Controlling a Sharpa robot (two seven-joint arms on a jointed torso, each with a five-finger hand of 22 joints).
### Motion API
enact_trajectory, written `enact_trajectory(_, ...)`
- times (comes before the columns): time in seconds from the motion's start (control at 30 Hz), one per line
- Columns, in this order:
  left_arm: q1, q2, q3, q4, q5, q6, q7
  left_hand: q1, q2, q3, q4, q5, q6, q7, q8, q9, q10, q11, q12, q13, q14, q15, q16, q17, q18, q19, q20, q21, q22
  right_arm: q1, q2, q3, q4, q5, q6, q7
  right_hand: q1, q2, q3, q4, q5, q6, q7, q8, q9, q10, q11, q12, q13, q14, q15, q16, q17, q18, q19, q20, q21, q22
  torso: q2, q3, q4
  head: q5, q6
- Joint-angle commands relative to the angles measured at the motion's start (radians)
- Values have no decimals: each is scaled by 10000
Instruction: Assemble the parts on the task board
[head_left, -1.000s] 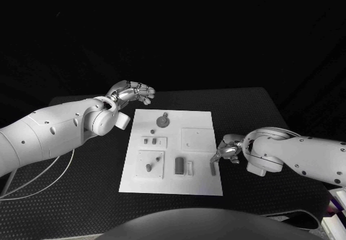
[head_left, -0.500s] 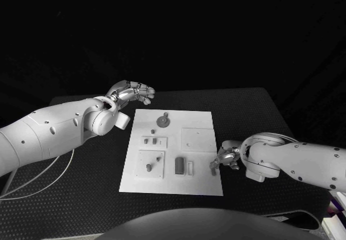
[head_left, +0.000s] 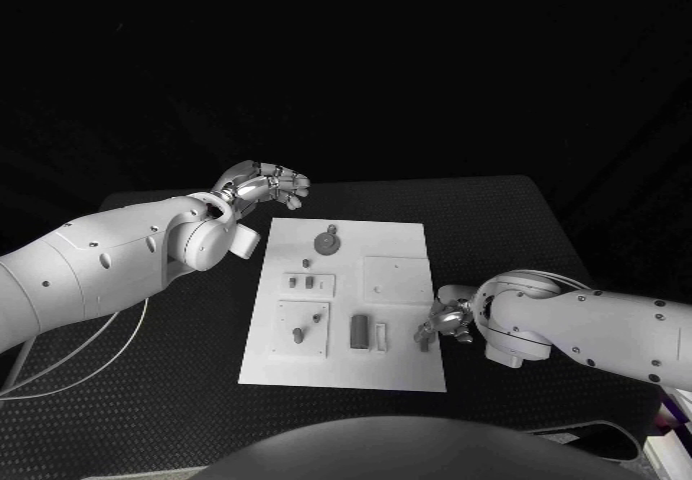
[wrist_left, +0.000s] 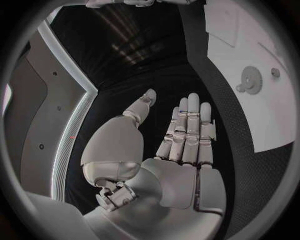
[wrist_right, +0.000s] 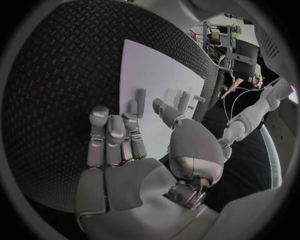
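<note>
The white task board (head_left: 407, 240) lies mid-table with grey parts on it: a gear (head_left: 326, 242) at its far end, small pegs (head_left: 303, 283), a dark block (head_left: 359, 331) and a thin rod (head_left: 426, 336) lying by its right edge. My right hand (head_left: 451, 321) sits low at that right edge, fingers partly curled and holding nothing. In the right wrist view its fingertips (wrist_right: 132, 108) reach close to the rod (wrist_right: 141, 102); I cannot tell if they touch. My left hand (head_left: 268, 185) hovers off the board's far left corner, flat and empty (wrist_left: 186, 145), with the gear (wrist_left: 251, 80) to its right and nearer to me.
A raised square plate (head_left: 394, 277) takes up the board's right middle, and a white slot piece (head_left: 381, 335) stands next to the dark block. Black textured table (head_left: 505, 220) surrounds the board. A pale cable (head_left: 87, 345) runs under my left arm.
My right hand has slid along the board's right edge toward the near end, closing in on the thin rod. The left hand has not moved.
</note>
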Motion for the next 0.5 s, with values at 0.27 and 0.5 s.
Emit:
enact_trajectory(0.27, 15, -1, 7, 41, 5, 145, 87, -90, -30, 3, 53, -32, -31, -7, 41, -11, -69, -1, 65, -16, 18, 19, -65, 17, 155, -25, 11, -47, 12, -333, 386, -74, -313, -1565, 7, -206, -45, 124, 23, -23, -57, 59, 3, -29, -51, 99, -20, 37, -19, 175, -32, 107, 79, 228, 55, 10, 98, -14, 2, -1, 0, -6, 1)
enact_trajectory(0.5, 16, -14, 7, 50, 4, 157, 66, -97, -28, 3, 58, -34, -34, -6, 42, -12, -71, 0, 66, -17, 21, 18, -67, 25, 155, -26, 11, -46, 15, -431, 528, -77, -391, -1889, 1, -225, -56, 195, 22, -56, -57, 99, -18, -21, -40, 141, -41, 33, -26, 231, -54, 124, 111, 228, 78, 11, 124, -25, 4, 1, 4, 7, 1)
